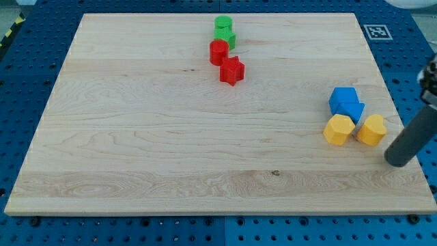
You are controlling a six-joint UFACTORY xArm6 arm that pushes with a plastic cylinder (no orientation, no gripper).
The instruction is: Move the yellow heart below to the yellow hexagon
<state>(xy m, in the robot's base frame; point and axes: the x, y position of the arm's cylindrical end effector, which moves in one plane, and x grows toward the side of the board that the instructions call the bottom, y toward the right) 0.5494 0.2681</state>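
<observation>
Two yellow blocks sit side by side near the view's right edge, just below the blue blocks. The left one looks like the yellow hexagon. The right one looks like the yellow heart, though the shapes are small and hard to make out. The two stand close together, nearly touching. My tip rests on the board to the right of the yellow heart and a little below it, with a small gap between them. The dark rod slants up toward the view's right.
Two blue blocks huddle right above the yellow pair. Two green blocks and two red blocks form a chain at the view's top centre. The board's right edge is close to the yellow blocks and my tip.
</observation>
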